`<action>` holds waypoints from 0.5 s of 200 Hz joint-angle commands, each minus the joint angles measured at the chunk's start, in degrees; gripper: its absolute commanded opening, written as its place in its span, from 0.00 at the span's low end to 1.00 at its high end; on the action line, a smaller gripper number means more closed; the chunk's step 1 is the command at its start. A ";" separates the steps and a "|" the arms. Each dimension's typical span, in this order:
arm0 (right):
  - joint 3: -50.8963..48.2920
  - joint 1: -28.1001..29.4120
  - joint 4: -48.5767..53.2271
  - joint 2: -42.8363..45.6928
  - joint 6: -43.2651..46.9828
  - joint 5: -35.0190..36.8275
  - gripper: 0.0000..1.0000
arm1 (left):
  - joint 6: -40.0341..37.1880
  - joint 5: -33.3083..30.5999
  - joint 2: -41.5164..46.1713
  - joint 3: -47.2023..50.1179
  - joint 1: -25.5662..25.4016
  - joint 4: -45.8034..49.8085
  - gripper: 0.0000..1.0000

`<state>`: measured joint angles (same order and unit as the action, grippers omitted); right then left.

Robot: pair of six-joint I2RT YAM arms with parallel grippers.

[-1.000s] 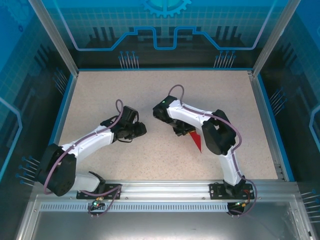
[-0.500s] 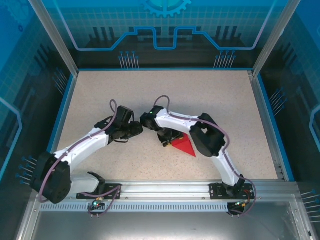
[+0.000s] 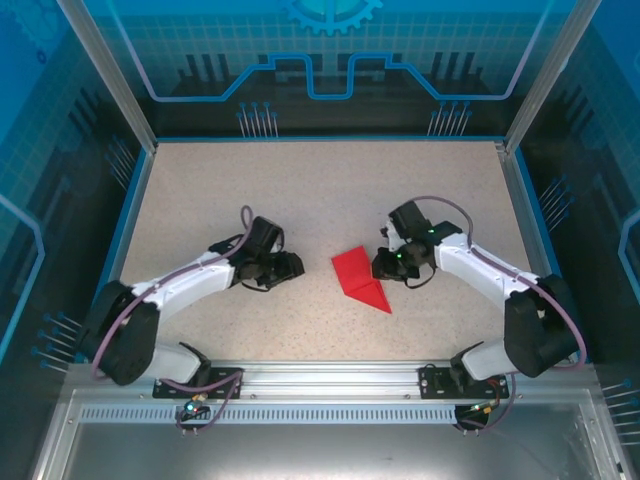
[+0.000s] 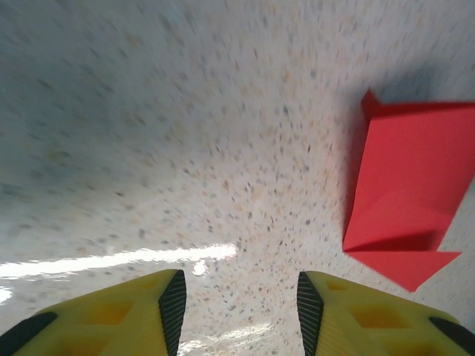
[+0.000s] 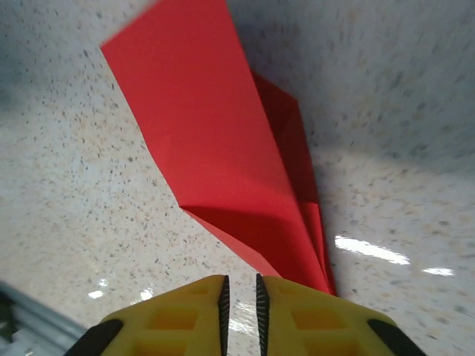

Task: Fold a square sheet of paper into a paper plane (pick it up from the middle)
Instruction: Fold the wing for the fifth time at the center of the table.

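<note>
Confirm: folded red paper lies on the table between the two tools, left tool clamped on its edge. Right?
Wrong on the grip. The left tool is open and empty; the folded red paper lies on the table apart from it, as the left wrist view shows. It does lie between that tool and the right tool.

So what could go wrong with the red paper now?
1. One flap of the folded red paper looks lifted off the table, so the fold might spring open.
2. The right jaws are almost closed right at the paper's edge; moving forward could shove or crumple it.
3. The left jaws are open and off to the side, so nothing pins the paper if it slides.
</note>
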<state>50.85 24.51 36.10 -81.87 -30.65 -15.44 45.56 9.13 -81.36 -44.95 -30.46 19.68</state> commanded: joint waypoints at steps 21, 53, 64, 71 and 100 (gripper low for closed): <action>-5.46 -3.29 -9.71 -1.09 5.48 -16.45 0.15 | 5.36 2.54 -7.59 -6.09 -5.87 -3.23 0.44; -7.16 -4.69 -11.23 -3.61 6.14 -16.51 0.16 | 7.06 2.95 -9.95 -6.61 -7.33 -4.81 0.43; -7.56 -5.31 -11.79 -5.32 6.28 -15.80 0.16 | 7.26 3.48 -10.60 -6.93 -7.58 -5.27 0.43; -7.84 -5.88 -12.55 -6.55 6.33 -16.40 0.16 | 7.25 3.73 -11.10 -7.29 -7.71 -5.40 0.43; -9.38 -8.78 -16.16 -10.15 5.63 -16.02 0.15 | 7.51 6.01 -13.61 -8.78 -8.34 -7.07 0.44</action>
<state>43.13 18.48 23.55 -89.62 -25.58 -30.09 51.57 11.99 -92.97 -51.09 -37.89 14.52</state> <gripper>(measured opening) 0.152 0.438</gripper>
